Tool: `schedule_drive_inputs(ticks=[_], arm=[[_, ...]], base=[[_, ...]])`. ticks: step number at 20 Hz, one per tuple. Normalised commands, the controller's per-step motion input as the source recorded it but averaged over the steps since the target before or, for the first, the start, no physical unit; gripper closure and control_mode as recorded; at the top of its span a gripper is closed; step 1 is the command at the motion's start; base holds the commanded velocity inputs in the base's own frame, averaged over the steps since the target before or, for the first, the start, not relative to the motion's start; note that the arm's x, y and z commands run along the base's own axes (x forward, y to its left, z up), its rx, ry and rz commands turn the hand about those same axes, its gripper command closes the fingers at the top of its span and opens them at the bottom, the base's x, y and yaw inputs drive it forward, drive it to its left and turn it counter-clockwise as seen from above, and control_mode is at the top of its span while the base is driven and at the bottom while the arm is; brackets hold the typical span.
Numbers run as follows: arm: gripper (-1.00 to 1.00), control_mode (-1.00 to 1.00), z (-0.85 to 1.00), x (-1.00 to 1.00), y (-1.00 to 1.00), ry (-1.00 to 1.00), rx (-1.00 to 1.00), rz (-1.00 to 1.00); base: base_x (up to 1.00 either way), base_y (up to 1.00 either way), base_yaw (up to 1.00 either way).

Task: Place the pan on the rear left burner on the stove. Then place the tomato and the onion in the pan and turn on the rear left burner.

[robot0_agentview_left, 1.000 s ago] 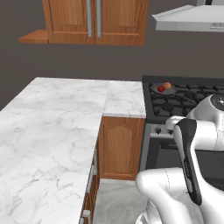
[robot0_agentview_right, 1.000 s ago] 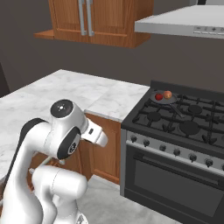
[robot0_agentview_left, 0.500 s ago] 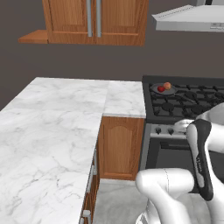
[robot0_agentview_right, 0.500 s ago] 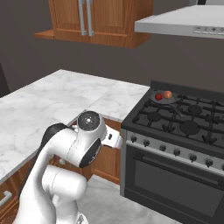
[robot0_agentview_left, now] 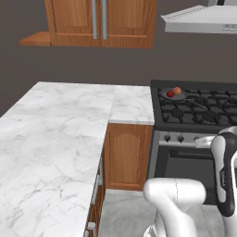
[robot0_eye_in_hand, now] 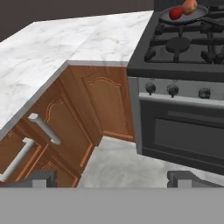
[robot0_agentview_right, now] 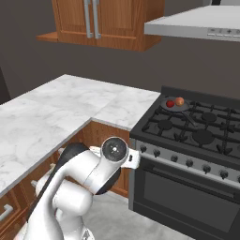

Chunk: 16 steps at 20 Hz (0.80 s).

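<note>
Fingers [robot0_eye_in_hand: 46,178] spread wide, empty, low before stove [robot0_eye_in_hand: 183,65]. Tomato [robot0_eye_in_hand: 175,13], onion [robot0_eye_in_hand: 189,6] in pan [robot0_eye_in_hand: 168,18].

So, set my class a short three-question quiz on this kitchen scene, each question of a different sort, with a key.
1. True or false: the tomato and the onion both lie in the pan.
2. Where does the pan sit on the stove? A) front right burner B) rear left burner C) on the marble counter
3. Fill in: in the hand view the gripper has its fingers spread apart, so it is ____.

Key: 1 true. 2 B. 3 open, holding nothing.
</note>
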Motion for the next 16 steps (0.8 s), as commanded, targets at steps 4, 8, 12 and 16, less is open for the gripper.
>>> schedule_drive_inputs(ticks=[4,8,12,16], arm=[[-1.0,-1.0,-0.34,-0.09,-0.12,-0.01,0.0,0.11],[-1.0,-1.0,-0.33,0.0,-0.01,0.0,0.0,0.06],[-1.0,-1.0,-0.45,0.2,0.0,-0.08,-0.04,0.01],[-1.0,-1.0,-0.54,0.41,0.0,-0.17,-0.06,0.0]], base=[[0.0,0.0,0.0],[0.0,0.0,0.0],[0.0,0.0,0.0],[0.0,0.0,0.0]])
